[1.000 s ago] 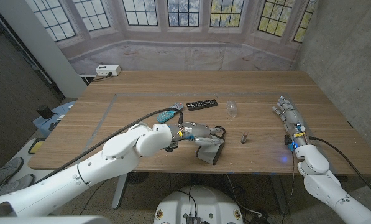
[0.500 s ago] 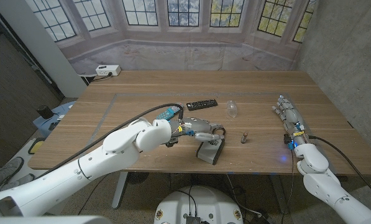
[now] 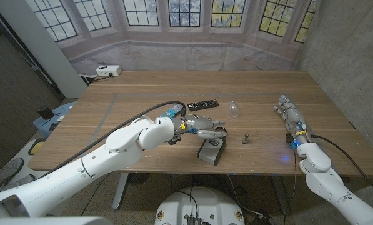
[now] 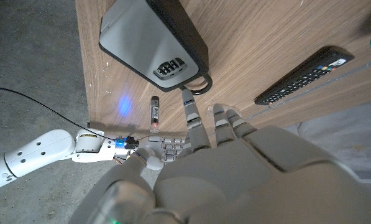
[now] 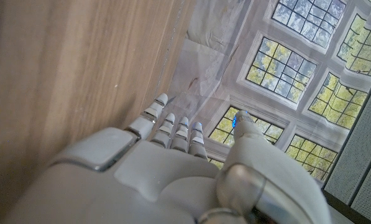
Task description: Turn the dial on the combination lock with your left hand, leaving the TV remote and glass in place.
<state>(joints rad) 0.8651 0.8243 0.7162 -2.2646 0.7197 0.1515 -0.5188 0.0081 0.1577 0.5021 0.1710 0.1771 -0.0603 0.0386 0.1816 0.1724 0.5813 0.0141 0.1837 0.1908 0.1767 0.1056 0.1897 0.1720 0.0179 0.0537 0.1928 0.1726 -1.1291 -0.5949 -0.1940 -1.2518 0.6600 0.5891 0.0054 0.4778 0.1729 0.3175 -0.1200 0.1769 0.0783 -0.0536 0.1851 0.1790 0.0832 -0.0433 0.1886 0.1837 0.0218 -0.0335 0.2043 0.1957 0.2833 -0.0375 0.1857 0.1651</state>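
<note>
The combination lock [image 3: 211, 150], a grey box with a black side and a wire shackle, lies near the table's front edge; its dials [image 4: 171, 67] face my wrist camera. My left hand [image 3: 200, 129] hovers just behind it, fingers [image 4: 189, 107] stretched and apart, holding nothing, with one fingertip close to the shackle [image 4: 198, 84]. The black TV remote [image 3: 202, 104] lies farther back, and the clear glass [image 3: 234, 110] stands to its right. My right hand [image 3: 290, 114] stands on its edge at the right side of the table, fingers extended, nothing in it.
A small dark cylinder [image 3: 245, 137] lies right of the lock. A teal object [image 3: 167, 114] sits beside my left forearm. A white power strip [image 3: 108, 70] is at the table's far left corner. The table's front edge [image 3: 174, 167] runs just under the lock.
My left hand has moved only slightly and is still close to the lock. The right hand has not moved.
</note>
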